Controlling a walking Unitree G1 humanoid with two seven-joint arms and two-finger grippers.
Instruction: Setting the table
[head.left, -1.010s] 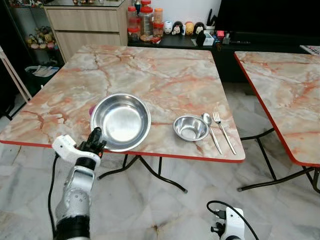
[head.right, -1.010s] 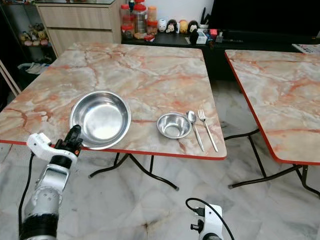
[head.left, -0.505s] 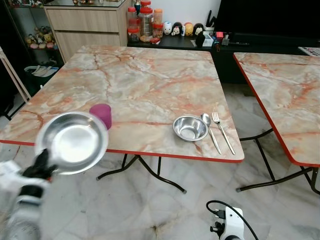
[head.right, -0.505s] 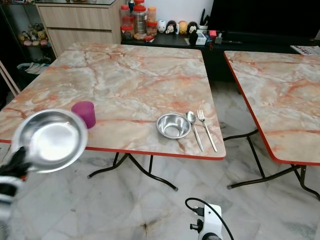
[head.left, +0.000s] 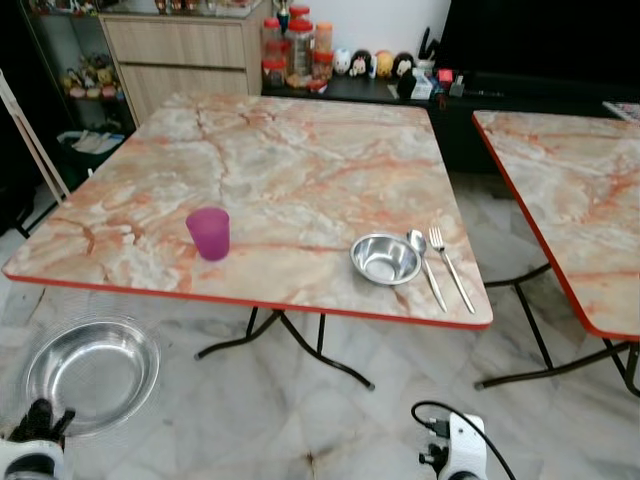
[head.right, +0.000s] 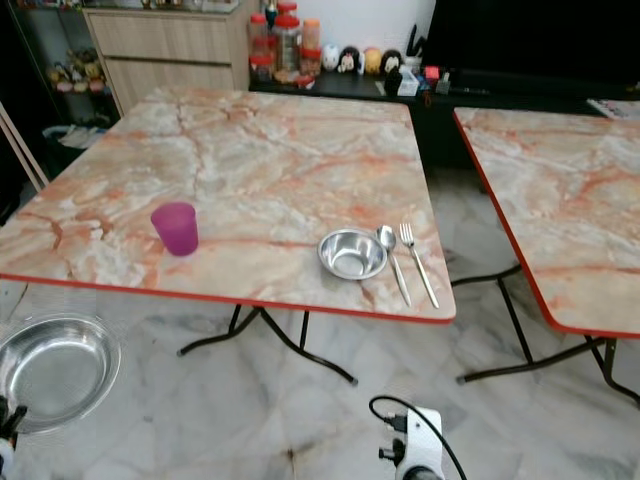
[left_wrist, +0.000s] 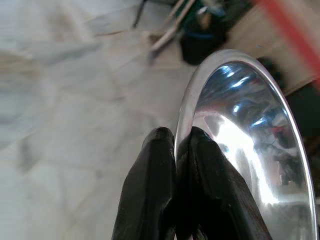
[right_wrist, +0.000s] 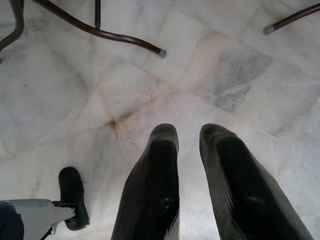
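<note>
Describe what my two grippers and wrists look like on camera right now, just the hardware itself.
Both grippers have two long, rounded matte-black fingers: the left gripper and the right gripper. In the left eye view, the right wrist housing is white-silver with small black fittings, and a black cable loops over it. The left wrist is a pale housing with black parts on top.

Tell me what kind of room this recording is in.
Probably a home dining area: two marble-patterned folding tables, one bearing a small steel bowl, spoon and fork, and a sideboard carrying jars and figurines.
</note>
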